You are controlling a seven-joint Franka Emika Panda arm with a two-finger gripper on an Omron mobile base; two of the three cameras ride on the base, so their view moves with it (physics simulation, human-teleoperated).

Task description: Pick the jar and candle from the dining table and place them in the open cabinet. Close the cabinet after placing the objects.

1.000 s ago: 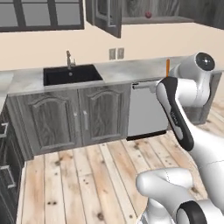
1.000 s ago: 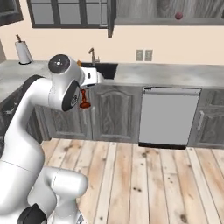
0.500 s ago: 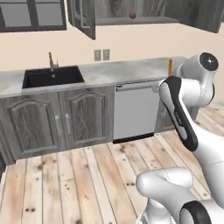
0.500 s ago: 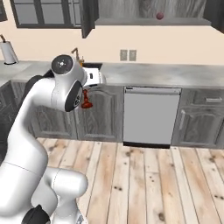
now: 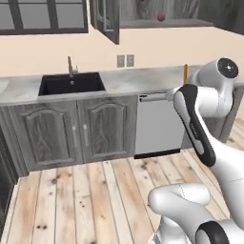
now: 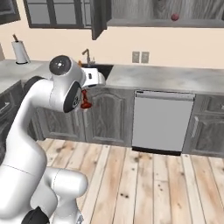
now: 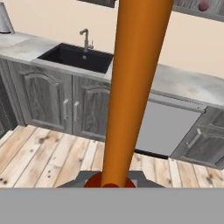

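The candle is in my gripper (image 6: 85, 89), which is shut on it. Its thin orange taper (image 7: 131, 87) runs up the middle of the hand view, rising from the dark red candlestick (image 7: 107, 181). From the right base view the candlestick (image 6: 85, 100) hangs just beside my upper arm, and in the left base view the taper's tip (image 5: 185, 74) pokes up behind the arm. The cabinet (image 5: 157, 21) is on the wall above the counter with its door (image 5: 107, 19) swung open, and a small red ball (image 6: 175, 17) sits on its shelf. The jar and the dining table are out of view.
A marble counter holds a black sink (image 5: 71, 83) with a faucet. A steel dishwasher (image 6: 162, 122) stands to its right, with arched-panel base cabinets (image 5: 76, 131) below the sink. A paper towel roll (image 6: 19, 50) stands at the far left. Wooden floor (image 5: 95, 190) lies in front.
The whole scene has shifted sideways in both base views, so the base has moved along the counter. The arm carries the candle in the same pose.
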